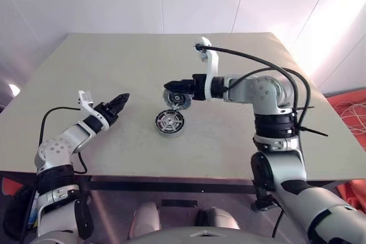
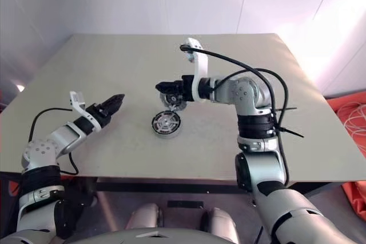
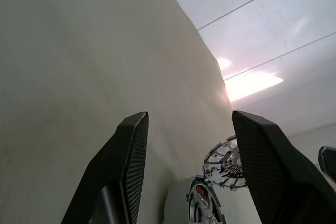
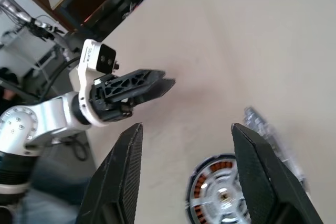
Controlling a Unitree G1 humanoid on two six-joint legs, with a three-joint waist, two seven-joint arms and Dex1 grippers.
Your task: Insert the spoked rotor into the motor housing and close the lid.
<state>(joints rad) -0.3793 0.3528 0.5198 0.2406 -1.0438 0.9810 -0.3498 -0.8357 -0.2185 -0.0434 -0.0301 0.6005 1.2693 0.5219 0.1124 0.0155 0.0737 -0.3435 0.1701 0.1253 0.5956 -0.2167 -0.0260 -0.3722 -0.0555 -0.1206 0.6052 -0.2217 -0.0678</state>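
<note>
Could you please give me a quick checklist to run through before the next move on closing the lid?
1. Spoked rotor seated in motor housing: ok.
2. Lid closed: not ok, it stands raised.
3. Right gripper at the lid: fingers open; contact cannot tell.
4. Left gripper away from the housing: ok, open and empty.
5. Table around the housing free of clutter: ok.
</note>
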